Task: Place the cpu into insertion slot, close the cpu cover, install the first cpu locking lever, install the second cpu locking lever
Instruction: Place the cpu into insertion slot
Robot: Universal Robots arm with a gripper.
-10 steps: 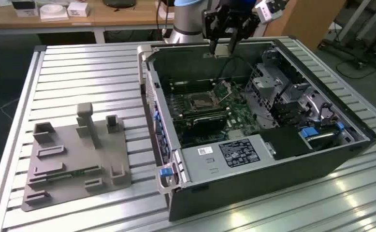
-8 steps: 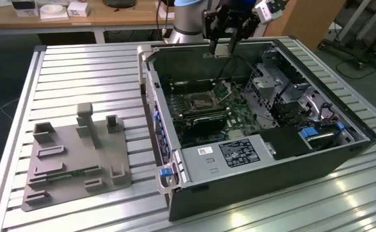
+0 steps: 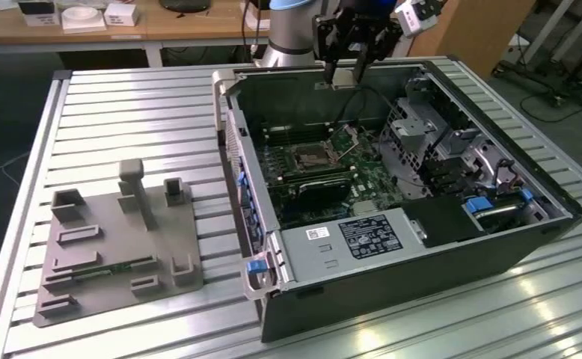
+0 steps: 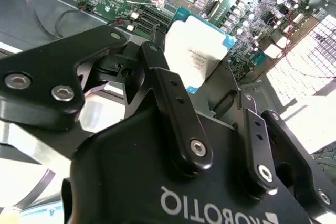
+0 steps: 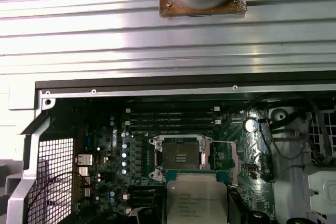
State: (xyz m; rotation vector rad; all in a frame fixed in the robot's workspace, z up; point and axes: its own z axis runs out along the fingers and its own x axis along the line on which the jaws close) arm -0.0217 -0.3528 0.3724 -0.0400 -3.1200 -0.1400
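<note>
My gripper [image 3: 344,75] hangs above the back wall of the open computer case, shut on the cpu [image 3: 343,85]. The cpu [image 4: 197,51] is a flat square chip with a silver-grey top and a teal edge, pinched between my black fingers [image 4: 157,72]. In the first wrist view the cpu [image 5: 195,200] hovers just short of the insertion slot [image 5: 180,158], a dark square socket with silvery brackets on the green board. The slot [image 3: 314,155] lies bare below my gripper. The cpu cover [image 3: 349,142] stands tilted up beside it.
The case [image 3: 401,247] lies open on a slatted aluminium table [image 3: 132,112], with a power supply [image 3: 361,235] in front and a drive cage [image 3: 440,134] on the exterior view's right. Memory slots [image 5: 170,119] run beside the socket. A grey fixture [image 3: 121,247] sits on the left.
</note>
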